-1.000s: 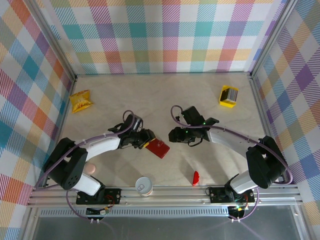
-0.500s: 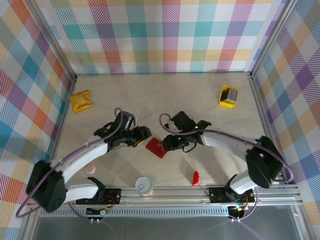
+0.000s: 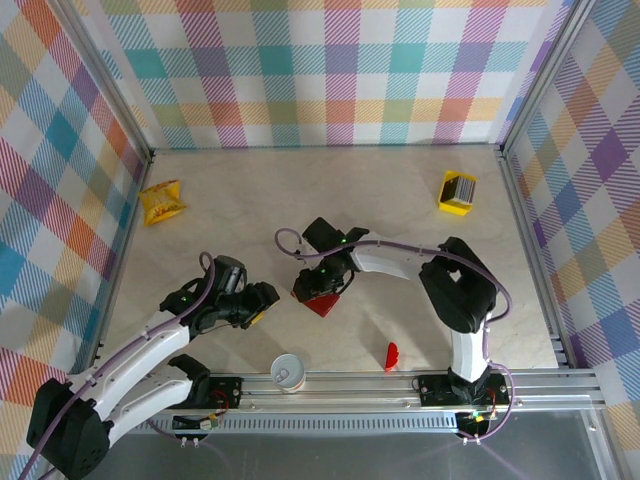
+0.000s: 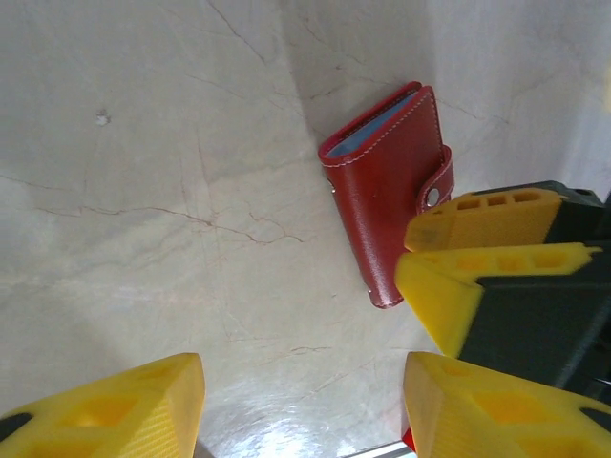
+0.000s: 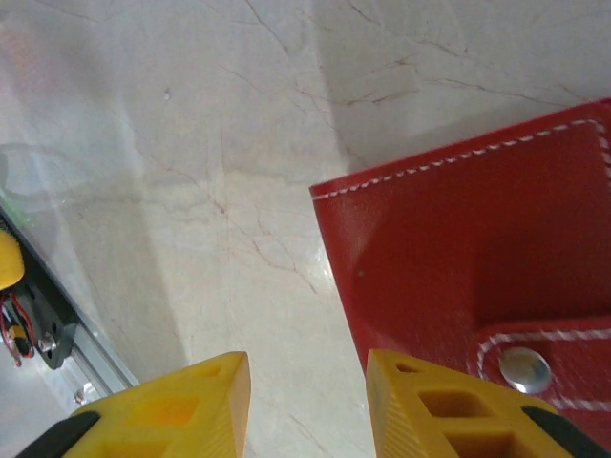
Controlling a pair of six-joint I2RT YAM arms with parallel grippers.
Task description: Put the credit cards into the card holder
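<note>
**Right jaws over the closed card holder**

The card holder (image 3: 322, 304) (image 4: 387, 181) (image 5: 477, 239) lies flat on the tabletop (image 3: 250, 190), near the middle and towards the front edge. Its clasp tab is snapped down, and a strip of grey-blue lining shows along one end.

The right jaws hang directly above it, at its edge. In the right wrist view their yellow fingers (image 5: 449, 410) stand a little apart with nothing between them, and the holder's stitched border lies in line with the gap.

The left jaws sit just to the left of the holder, apart from it. Their fingers (image 4: 105, 405) are spread wide and empty over bare tabletop.

A yellow box rests by the right wall, well apart from the holder and both arms.

A crinkled snack packet (image 3: 162, 201) lies by the left wall. A drink can (image 3: 288, 371) and a small red curved piece (image 3: 391, 355) sit near the front rail.
</note>
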